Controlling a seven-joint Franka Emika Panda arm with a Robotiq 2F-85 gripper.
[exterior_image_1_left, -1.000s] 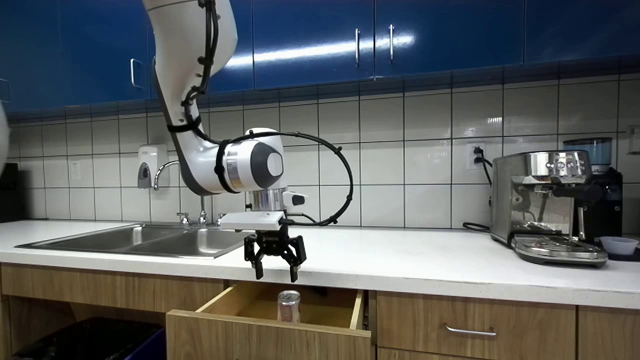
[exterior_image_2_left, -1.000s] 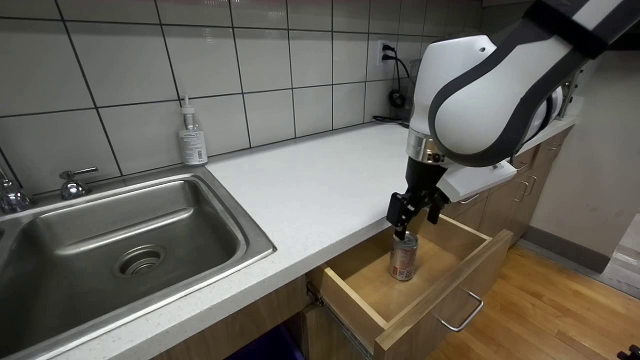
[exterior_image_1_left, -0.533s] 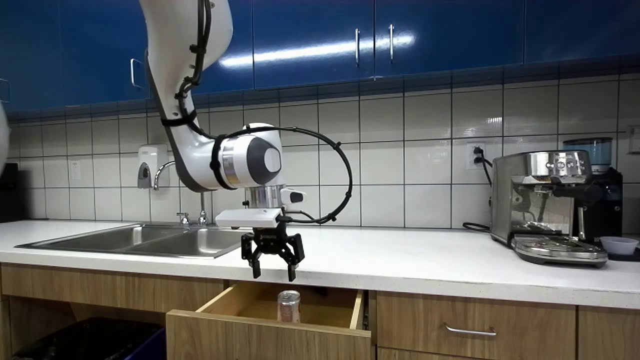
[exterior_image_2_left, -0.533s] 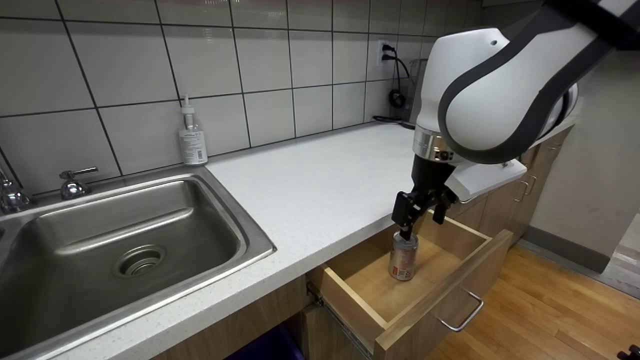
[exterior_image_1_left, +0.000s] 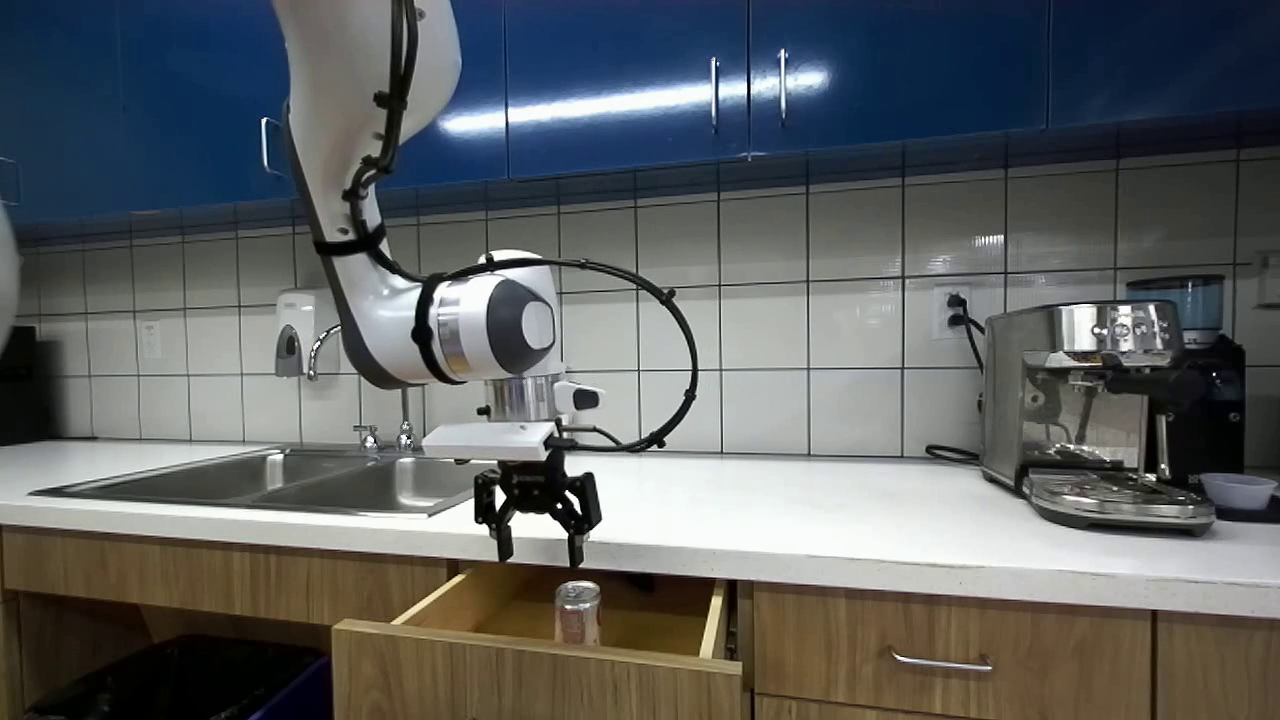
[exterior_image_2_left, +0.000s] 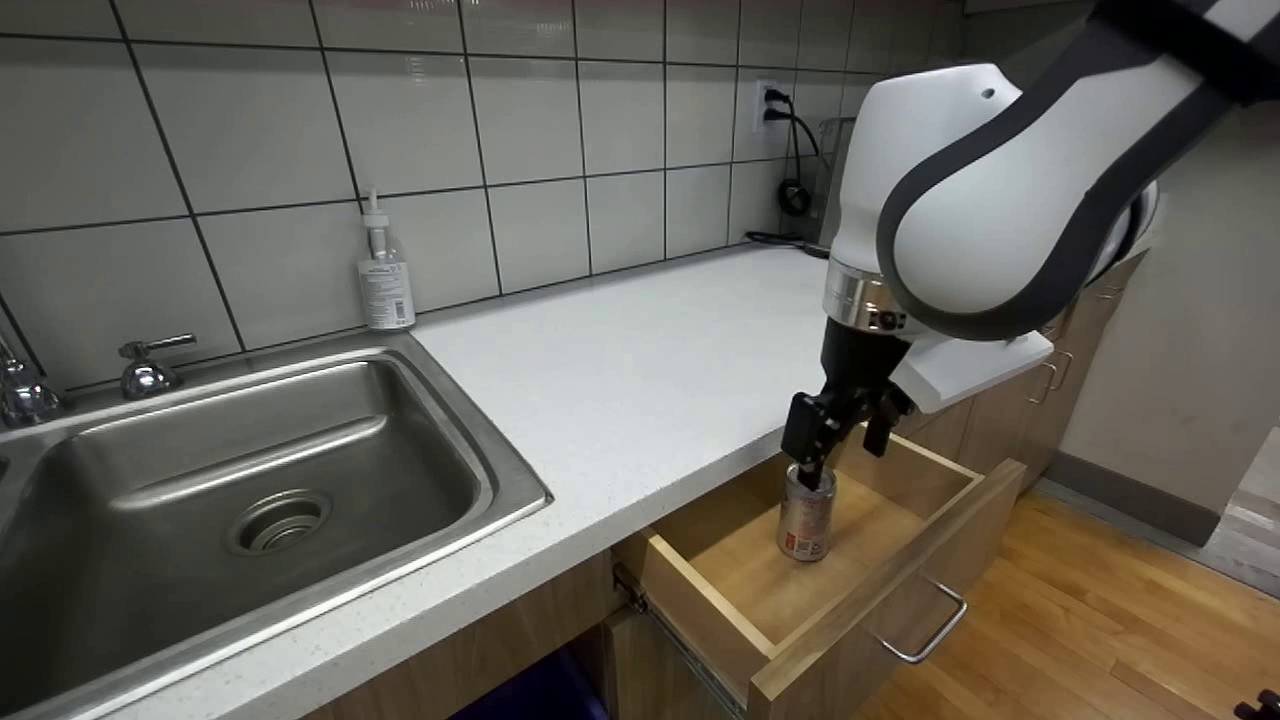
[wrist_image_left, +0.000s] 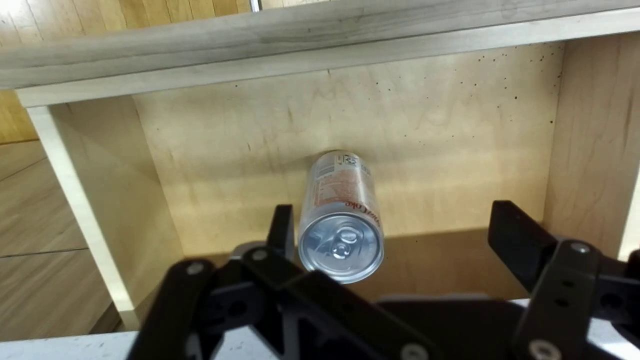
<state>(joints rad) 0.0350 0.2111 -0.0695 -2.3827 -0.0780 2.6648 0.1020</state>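
A silver soda can (exterior_image_1_left: 578, 612) with red lettering stands upright in the open wooden drawer (exterior_image_1_left: 540, 672). Above it hangs my gripper (exterior_image_1_left: 540, 556), pointing down with its jaws wide apart and nothing between them. In the wrist view the can (wrist_image_left: 345, 192) shows its lid and pull tab nearer the left finger (wrist_image_left: 282, 227) than the right finger (wrist_image_left: 515, 235). From the side, one fingertip (exterior_image_2_left: 808, 478) overlaps the top of the can (exterior_image_2_left: 806, 525); the views together suggest it is higher than the lid, not touching.
The white countertop edge (exterior_image_2_left: 660, 505) runs just behind the open drawer. A steel sink (exterior_image_2_left: 280, 470) with a faucet handle (exterior_image_2_left: 150, 370) and a soap bottle (exterior_image_2_left: 386, 280) lies to one side. An espresso machine (exterior_image_1_left: 1090, 420) stands on the counter. The drawer's metal handle (exterior_image_2_left: 925, 630) juts outward.
My gripper has shifted leftward in one exterior view and slightly rightward in the other, rising a little and then dropping again. It stays open. Can and drawer have not moved.
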